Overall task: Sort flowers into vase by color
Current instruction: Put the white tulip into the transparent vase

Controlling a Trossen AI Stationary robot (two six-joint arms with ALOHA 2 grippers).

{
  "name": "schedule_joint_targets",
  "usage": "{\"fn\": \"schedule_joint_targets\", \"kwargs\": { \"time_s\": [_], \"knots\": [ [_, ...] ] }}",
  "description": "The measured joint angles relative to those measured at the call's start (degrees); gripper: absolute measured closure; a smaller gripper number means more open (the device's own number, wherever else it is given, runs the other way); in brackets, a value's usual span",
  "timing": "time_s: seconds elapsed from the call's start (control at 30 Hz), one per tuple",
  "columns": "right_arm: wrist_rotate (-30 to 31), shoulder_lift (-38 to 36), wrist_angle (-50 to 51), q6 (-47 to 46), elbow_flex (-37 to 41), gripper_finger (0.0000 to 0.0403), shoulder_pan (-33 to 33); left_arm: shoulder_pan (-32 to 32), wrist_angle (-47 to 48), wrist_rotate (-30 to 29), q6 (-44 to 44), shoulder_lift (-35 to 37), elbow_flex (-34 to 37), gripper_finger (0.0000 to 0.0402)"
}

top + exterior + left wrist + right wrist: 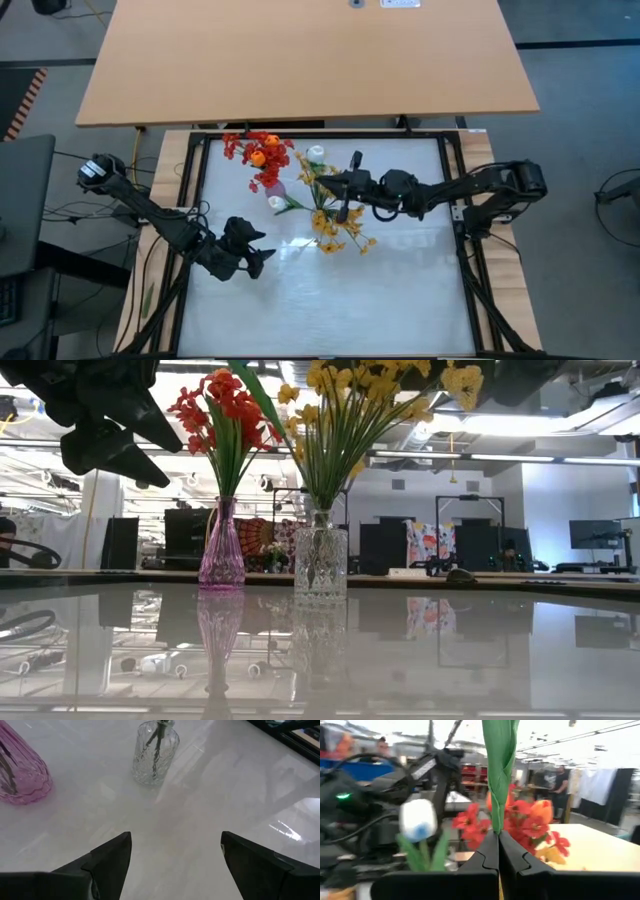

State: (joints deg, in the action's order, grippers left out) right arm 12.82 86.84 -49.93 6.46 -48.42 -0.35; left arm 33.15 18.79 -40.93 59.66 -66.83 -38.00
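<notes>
A white, glossy table (330, 300) holds two glass vases standing near each other: a pink vase (221, 550) filled with red and orange flowers (215, 405), and just beside it a clear cut-glass vase (320, 560) holding yellow flowers (345, 385). The right gripper (343, 186) reaches in from the right side, high above the clear vase among the blossoms. Its fingers are pressed together on a green stem (499, 765) with a leaf wrapped around it, and the stem rises straight up out of the pinch; the right wrist view does not show which bloom tops it. A white tulip (316, 153) shows near the yellow bunch from above, and a second pale bud (275, 202) sits lower, between the two vases; I cannot tell whether either belongs to the held stem. The left gripper (252, 252) hangs above bare table, apart from the vases, its fingers spread wide and holding nothing. The risk here, as I judge it, lies in the crowding: the held stem sits tangled among the yellow sprays, so lifting or shifting it could drag neighbouring flowers out of the clear vase or tip that vase on the slick surface. A thin stem pinched at one spot could also swing or slip loose, and it might land in the wrong colour group.
</notes>
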Motion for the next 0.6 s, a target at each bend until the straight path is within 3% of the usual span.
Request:
{"fn": "schedule_joint_targets", "kwargs": {
  "time_s": [0.6],
  "knots": [
    [3.9,6.1,-3.6,-1.3,-0.1,0.0385,0.3,0.0,0.3,0.1,-1.8,0.0,0.0,0.0108]
  ]
}}
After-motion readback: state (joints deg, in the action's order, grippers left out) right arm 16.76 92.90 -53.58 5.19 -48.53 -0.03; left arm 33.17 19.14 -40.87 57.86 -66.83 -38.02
